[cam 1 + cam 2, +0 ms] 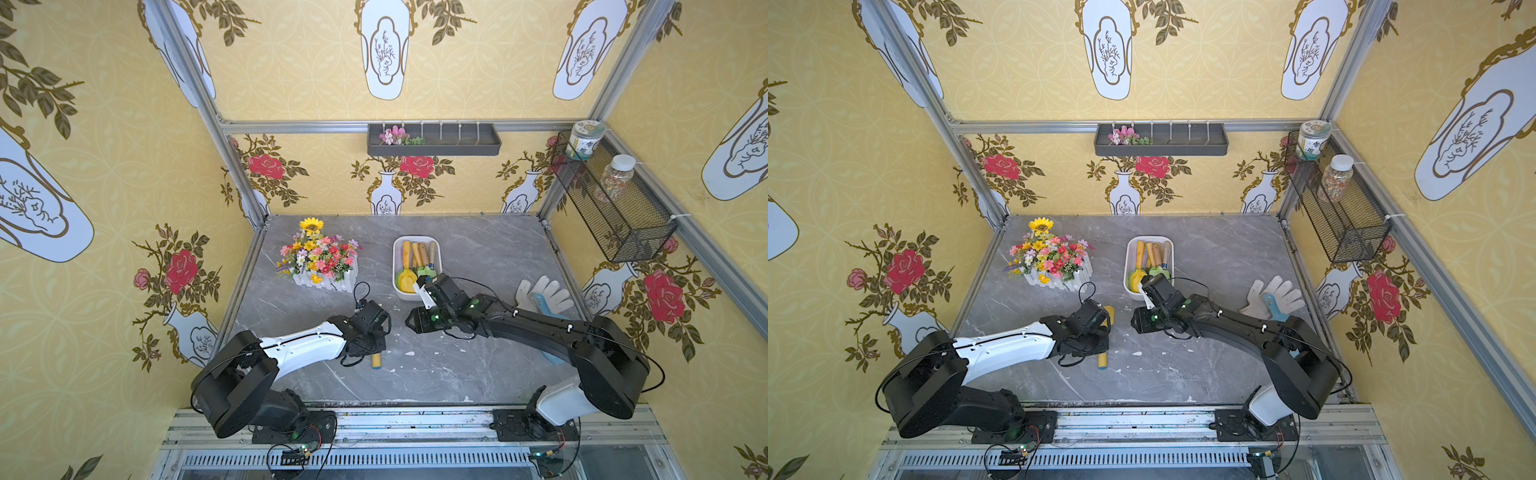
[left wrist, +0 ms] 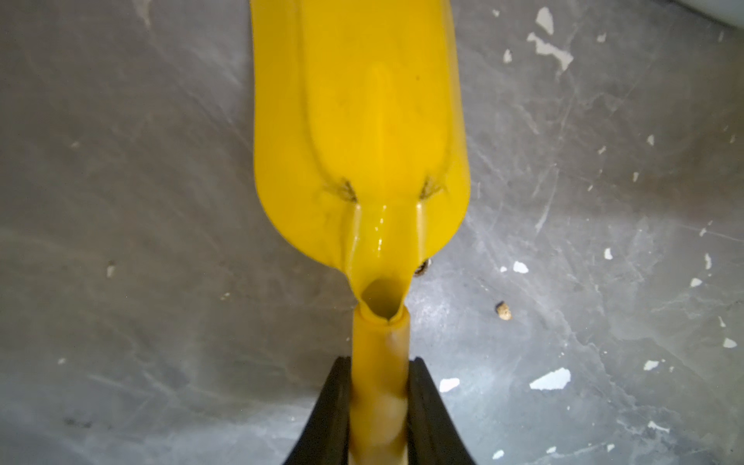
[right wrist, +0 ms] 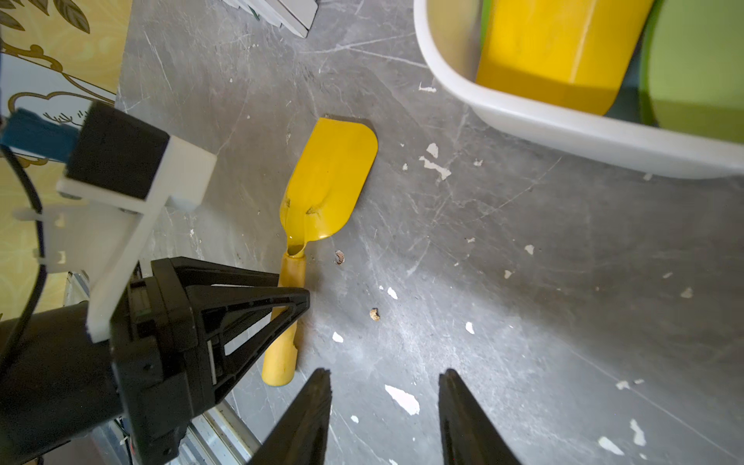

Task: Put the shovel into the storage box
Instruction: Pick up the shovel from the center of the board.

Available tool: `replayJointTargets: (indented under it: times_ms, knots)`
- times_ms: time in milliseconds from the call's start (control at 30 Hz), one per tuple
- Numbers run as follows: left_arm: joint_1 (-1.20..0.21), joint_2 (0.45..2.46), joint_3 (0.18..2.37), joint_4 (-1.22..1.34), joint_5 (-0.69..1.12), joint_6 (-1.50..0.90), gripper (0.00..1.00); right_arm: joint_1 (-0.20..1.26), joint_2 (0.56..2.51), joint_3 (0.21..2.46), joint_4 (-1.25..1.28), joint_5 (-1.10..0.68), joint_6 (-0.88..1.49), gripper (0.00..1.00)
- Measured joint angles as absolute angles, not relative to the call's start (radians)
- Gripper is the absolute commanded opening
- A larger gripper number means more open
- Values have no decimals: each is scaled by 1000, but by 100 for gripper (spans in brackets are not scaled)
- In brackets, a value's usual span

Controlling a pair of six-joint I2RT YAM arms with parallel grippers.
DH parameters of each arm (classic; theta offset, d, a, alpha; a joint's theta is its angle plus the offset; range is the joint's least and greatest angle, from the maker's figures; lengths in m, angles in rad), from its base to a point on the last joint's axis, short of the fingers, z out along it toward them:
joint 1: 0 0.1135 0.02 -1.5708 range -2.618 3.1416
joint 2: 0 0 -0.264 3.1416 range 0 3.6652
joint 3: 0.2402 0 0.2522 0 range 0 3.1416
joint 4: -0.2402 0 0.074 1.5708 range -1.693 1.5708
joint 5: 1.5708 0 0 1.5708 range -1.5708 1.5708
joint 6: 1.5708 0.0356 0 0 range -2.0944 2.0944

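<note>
1. The left gripper (image 2: 378, 362) had its jaws clamped on the shovel (image 2: 358, 120), one black finger (image 2: 336, 402) pressed against each side of the yellow handle just behind the blade's socket.
2. The right wrist view showed the same grip from the side: the left gripper (image 3: 296, 296) met the handle about midway along it, and the handle's butt stuck out past the fingers.
3. The shovel (image 3: 330, 181) lay on the grey table (image 3: 523, 282), blade pointing towards the storage box (image 3: 523, 120) but well short of it, outside the box.
4. The right gripper (image 3: 384, 374) hung over the table with its jaws apart and nothing between them, near the shovel's handle end.
5. In both top views the two wrists sat close together at the table's middle, the right one just in front of the box's near end.
6. The box (image 1: 395, 266) already held several tools with wooden handles and yellow and green blades.
7. White flakes were scattered over the table around the shovel.
8. Further out, a flower planter (image 1: 320, 259) stood left of the box and a white glove (image 1: 548, 291) lay to its right.
</note>
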State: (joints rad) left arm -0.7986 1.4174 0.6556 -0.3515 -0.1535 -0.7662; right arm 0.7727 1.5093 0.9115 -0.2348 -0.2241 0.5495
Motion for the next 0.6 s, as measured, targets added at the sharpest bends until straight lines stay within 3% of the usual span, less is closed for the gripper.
replayJointTargets:
  times_ms: [200,600]
  knots:
    - [-799,1349,643,-376,-141,-772,6,756,1492,907,-235,-215,549,48]
    - [-799,1190,704,-416,-113,-773,5,683,1435,841,-183,-308,579,49]
